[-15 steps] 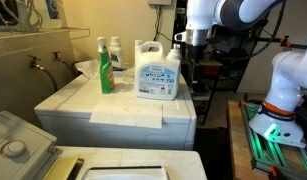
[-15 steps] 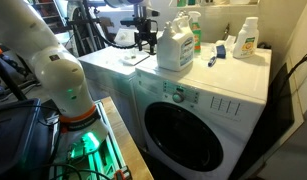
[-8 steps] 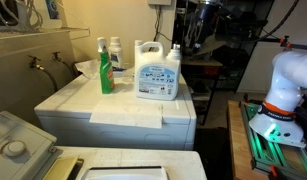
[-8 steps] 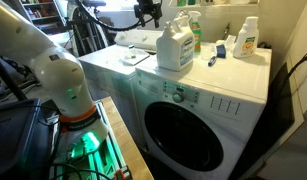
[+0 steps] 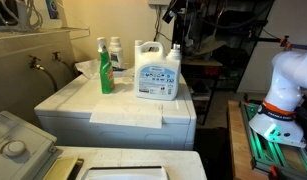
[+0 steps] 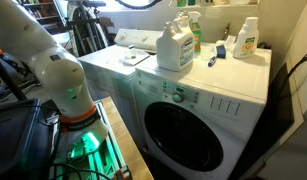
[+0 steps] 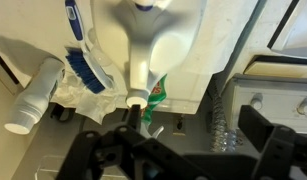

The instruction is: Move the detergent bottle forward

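A smooth, flat white washer top point(image 5: 123, 105) carries everything in a cramped laundry room (pale wall toward 9 o'clock, dark clutter toward 3 o'clock in an exterior view). The machine's round door point(image 6: 188, 128) fills its front below.

The detergent bottle point(image 5: 158, 72) stands upright near the 3 o'clock edge of that top. Its long axis is vertical and its blue-and-white label faces the camera, with the cap at 1 o'clock and the moulded handle at 11 o'clock. It is a broad, glossy white plastic jug with flat faces and rounded shoulders.

At its 9 o'clock, apart from it, stands a slim green spray bottle point(image 5: 105, 66), with a small white bottle point(image 5: 115, 52) just behind.

In the wrist view the jug's body fills 12 o'clock and narrows to the cap near centre. A blue-and-white scrub brush lies at the cap's 10 o'clock.

The gripper point(image 7: 188, 140), black and angular, lies along 6 o'clock with its fingers spread apart. Nothing is between them and they are clear of the bottle.
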